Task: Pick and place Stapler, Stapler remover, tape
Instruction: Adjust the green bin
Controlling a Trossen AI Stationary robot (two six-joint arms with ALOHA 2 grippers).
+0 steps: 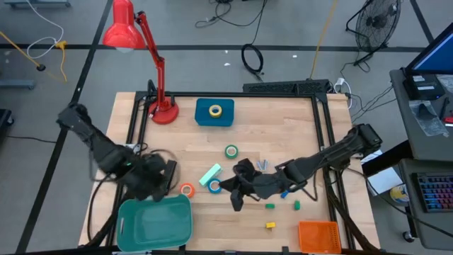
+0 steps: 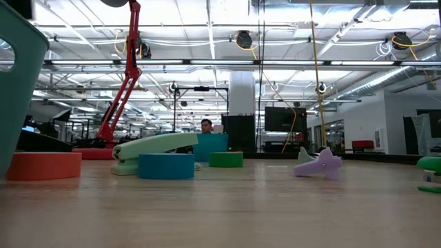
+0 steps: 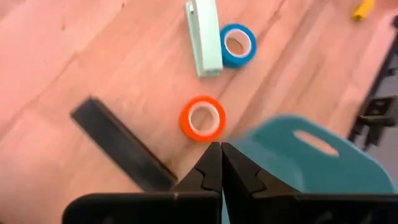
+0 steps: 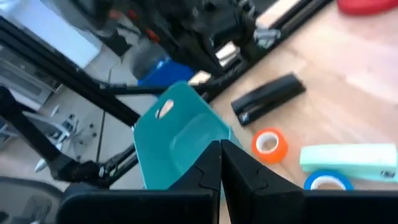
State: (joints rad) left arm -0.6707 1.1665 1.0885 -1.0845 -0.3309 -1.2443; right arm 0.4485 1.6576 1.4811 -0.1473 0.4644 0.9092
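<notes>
Two arms are seen high over the near half of the table, both hands pressed together and carrying nothing.

The teal bin is set at the near left corner, with the left hand just above its far rim. The black stapler is laid beside that hand, the mint-green block toward mid-table. The right hand is held near the orange tape and blue tape; green tape lies farther back.
</notes>
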